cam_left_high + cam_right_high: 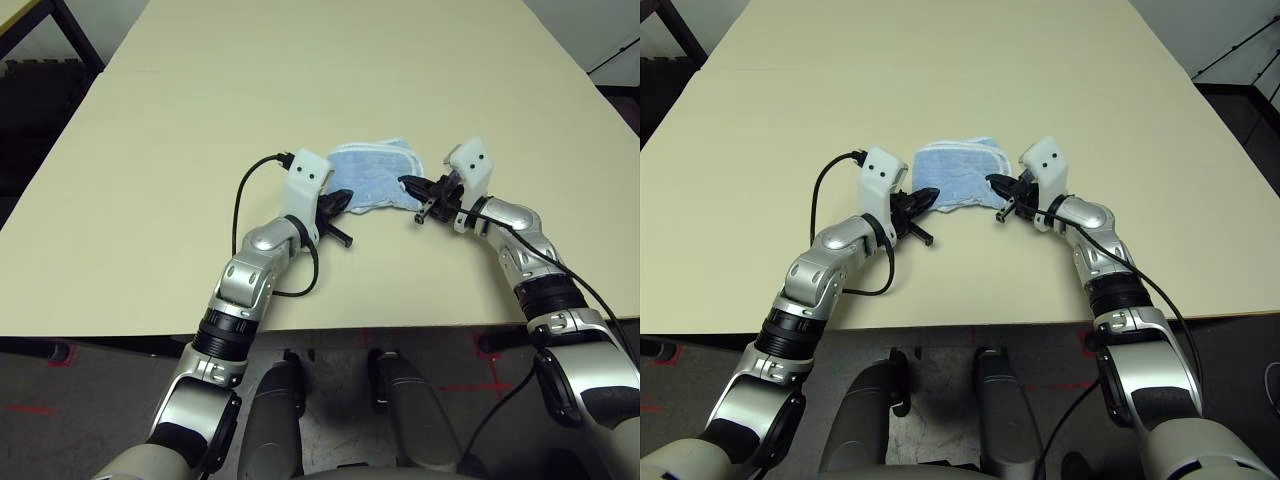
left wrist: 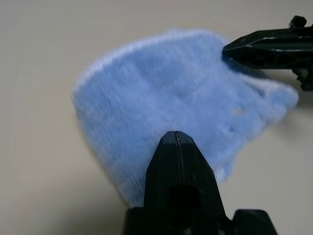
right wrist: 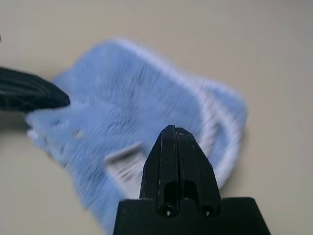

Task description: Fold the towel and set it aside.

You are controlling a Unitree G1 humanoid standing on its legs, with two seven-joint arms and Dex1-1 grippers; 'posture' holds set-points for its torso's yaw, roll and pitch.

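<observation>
The light-blue towel (image 1: 375,172) lies rumpled and folded over on the tan table (image 1: 200,120), its white stitched edging showing along the rim. A small white tag (image 3: 124,161) sticks out of it. My left gripper (image 1: 343,199) is shut, with its tip at the towel's near left edge. In the left wrist view its closed fingers (image 2: 176,147) point over the blue cloth with nothing seen between them. My right gripper (image 1: 408,184) is also shut, its tip at the towel's near right corner. The two tips face each other across the towel's near side.
The table stretches wide and bare on all sides of the towel, with its front edge (image 1: 300,330) close behind my forearms. A black cable (image 1: 240,210) loops from my left wrist over the tabletop. Dark floor lies beyond the table's sides.
</observation>
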